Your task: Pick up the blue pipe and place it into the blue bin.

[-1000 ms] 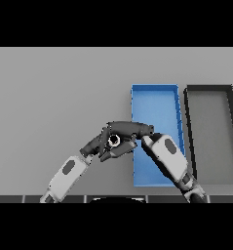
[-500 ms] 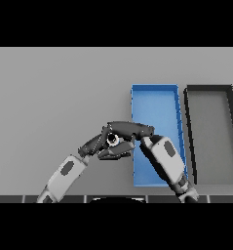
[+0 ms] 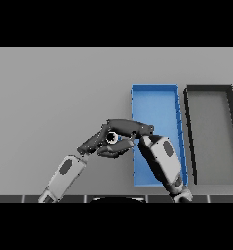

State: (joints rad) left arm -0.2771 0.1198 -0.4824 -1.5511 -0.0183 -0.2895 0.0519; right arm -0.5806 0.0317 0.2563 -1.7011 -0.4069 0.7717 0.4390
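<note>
Only a small fleck of the blue pipe (image 3: 119, 138) shows, just left of the blue bin (image 3: 155, 100), where my two hands meet. My right hand (image 3: 130, 128) reaches left from over the middle of the bin's left side. Its fingers lie over the pipe and its thumb curls under it. My left hand (image 3: 92, 142) comes in from the lower left with straight fingers and touches the same spot. A pale ring (image 3: 111, 137) shows between the hands. The rest of the pipe is hidden.
A black bin (image 3: 210, 90) stands right of the blue bin, side by side with it. My right forearm (image 3: 162, 160) lies across the blue bin's near half. Grey table (image 3: 54, 93) stretches to the left and back.
Both hands have shifted slightly left together, and the right forearm has swung a little further over the blue bin's near-left part.
</note>
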